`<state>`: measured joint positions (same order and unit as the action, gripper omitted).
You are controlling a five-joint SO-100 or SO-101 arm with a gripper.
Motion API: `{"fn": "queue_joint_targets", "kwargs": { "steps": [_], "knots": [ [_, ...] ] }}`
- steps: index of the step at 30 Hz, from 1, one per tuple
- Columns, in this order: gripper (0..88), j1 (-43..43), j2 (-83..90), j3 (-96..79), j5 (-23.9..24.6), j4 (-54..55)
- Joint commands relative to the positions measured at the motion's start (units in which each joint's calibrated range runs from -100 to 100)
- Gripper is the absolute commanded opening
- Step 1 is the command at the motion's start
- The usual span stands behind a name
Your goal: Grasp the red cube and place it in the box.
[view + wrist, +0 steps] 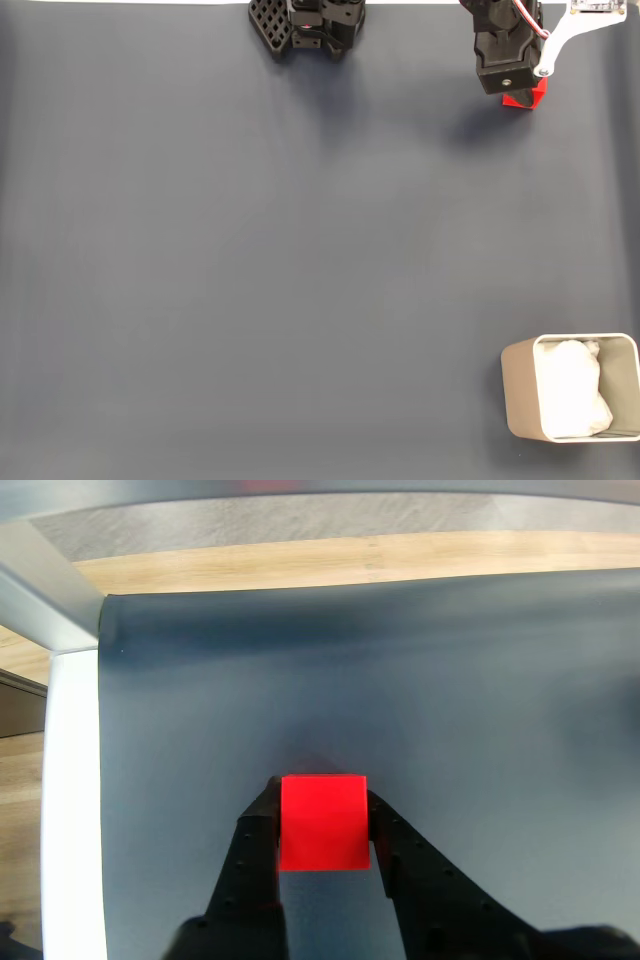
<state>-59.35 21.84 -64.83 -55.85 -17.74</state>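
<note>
Red cube (322,822) clamped between gripper (322,815) fingers, pressed against both sides; box (520,395) seen well apart on counter (250,260).

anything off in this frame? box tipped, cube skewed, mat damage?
Nothing stands out. The red cube sits squarely between the tool fingers, near the mat's far edge in the fixed view. The box stands upright at lower right with its white paper inside. The mat looks flat and unmarked.
</note>
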Motion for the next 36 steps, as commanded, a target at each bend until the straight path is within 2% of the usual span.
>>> {"fn": "queue_joint_targets", "kwargs": {
  "steps": [1,10,22,36],
  "knots": [
    [0.8,0.68,2.51,1.23,-0.1,0.12],
    [0.6,3.03,3.98,7.44,0.98,-6.11],
    [0.5,13.11,2.94,23.13,2.0,-14.06],
    [0.5,23.05,-2.6,36.45,0.59,-15.05]
  ]
}}
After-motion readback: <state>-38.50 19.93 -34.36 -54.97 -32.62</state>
